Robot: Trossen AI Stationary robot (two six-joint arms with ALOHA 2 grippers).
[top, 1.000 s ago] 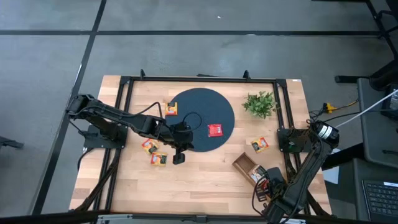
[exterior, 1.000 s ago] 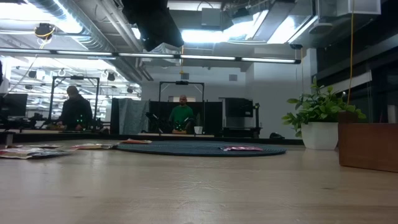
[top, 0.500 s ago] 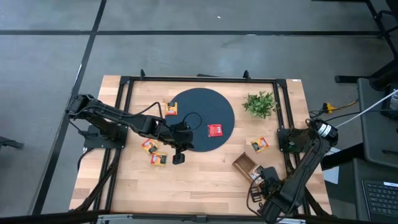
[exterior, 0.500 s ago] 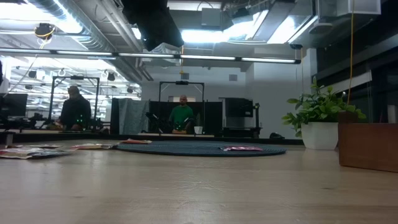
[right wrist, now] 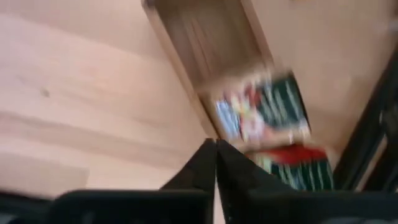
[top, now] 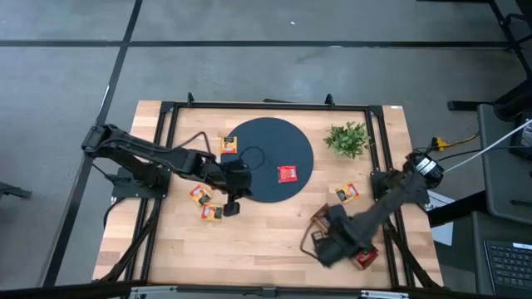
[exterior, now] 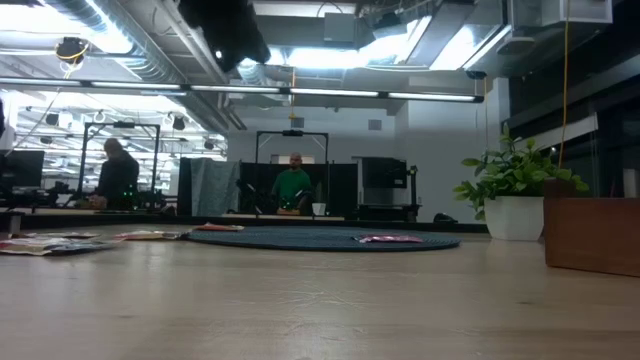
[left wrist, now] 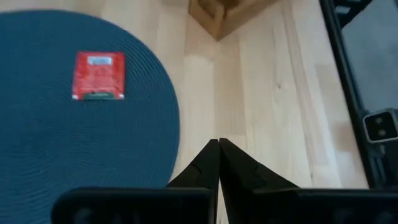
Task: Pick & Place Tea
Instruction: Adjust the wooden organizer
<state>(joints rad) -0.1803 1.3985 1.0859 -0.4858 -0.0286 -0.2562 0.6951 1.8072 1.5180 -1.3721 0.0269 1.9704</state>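
On round dark mat: one red tea packet. Left gripper at mat's near-left edge, fingers pressed together, holding nothing. Right gripper beside wooden tray, fingers together, empty. More packets on table left of mat.

Round dark mat mid-table; green plant near it; wooden tray at near right.
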